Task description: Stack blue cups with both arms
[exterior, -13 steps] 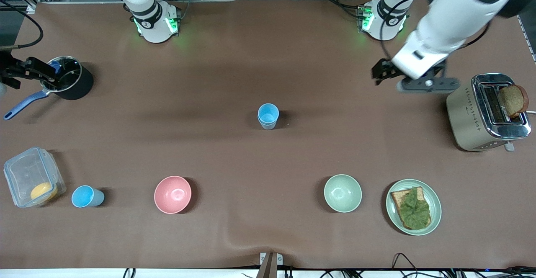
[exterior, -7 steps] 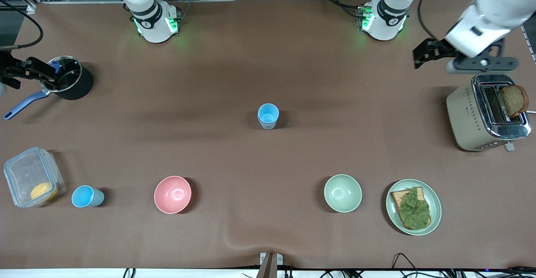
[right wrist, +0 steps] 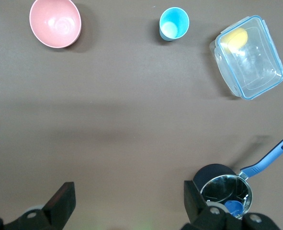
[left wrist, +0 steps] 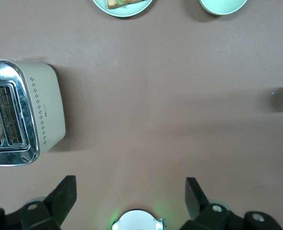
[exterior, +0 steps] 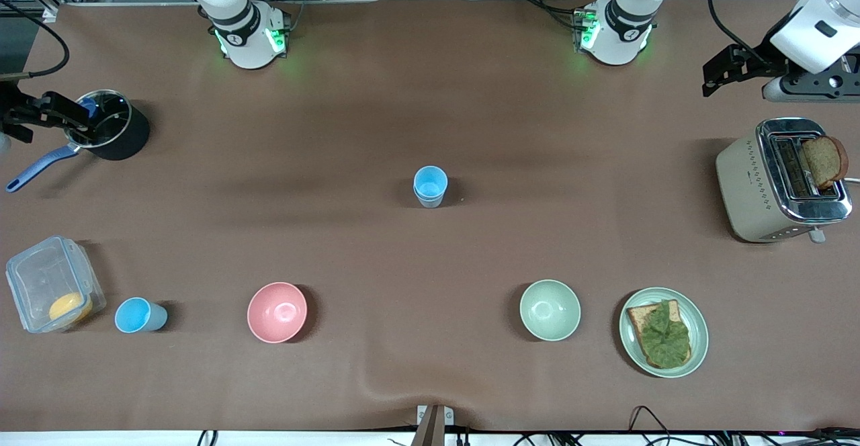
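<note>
Stacked blue cups point(exterior: 430, 186) stand upright at the middle of the surface point(exterior: 430, 97), one nested in another. A single blue cup point(exterior: 138, 316) stands near the front camera toward the right arm's end, between the clear container point(exterior: 50, 285) and the pink bowl point(exterior: 277, 311).

Left tool point(left wrist: 130, 194): released, fingers spread wide, nothing held, up in the air over the surface just beside the toaster point(exterior: 783, 181).

Right tool point(right wrist: 127, 196): released, fingers apart, empty, raised over the black saucepan point(exterior: 107, 130) at the right arm's end.

Pale green bowl point(exterior: 549, 309) sits beside the plate point(exterior: 699, 332) with bread.
</note>
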Motion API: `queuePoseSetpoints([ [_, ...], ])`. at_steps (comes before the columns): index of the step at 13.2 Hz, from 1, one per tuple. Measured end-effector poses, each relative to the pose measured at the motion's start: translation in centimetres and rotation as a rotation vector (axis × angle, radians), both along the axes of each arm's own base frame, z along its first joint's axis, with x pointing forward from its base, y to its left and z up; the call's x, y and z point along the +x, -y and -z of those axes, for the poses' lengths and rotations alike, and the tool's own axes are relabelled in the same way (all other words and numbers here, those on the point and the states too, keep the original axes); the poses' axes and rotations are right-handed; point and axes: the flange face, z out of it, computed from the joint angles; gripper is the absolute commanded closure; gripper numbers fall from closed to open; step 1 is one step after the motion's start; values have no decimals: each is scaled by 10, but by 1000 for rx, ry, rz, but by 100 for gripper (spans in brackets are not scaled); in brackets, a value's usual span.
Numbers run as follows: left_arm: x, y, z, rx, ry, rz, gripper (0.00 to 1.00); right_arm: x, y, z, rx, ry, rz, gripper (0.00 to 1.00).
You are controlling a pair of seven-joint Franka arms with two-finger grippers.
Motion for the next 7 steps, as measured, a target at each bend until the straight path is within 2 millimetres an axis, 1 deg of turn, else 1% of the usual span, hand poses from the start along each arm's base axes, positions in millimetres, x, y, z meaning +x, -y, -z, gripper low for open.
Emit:
queuePoseSetpoints([
  [2,0,-3,0,-1,-5,-6,0,0,0,0,0,1,0,0],
  [4,-2,-2,-1,0,-9,-4,0,0,-1,0,0,1,-1,0],
  [7,-3,-1,-9,0,2,-2,0,0,-1,0,0,1,-2,0],
])
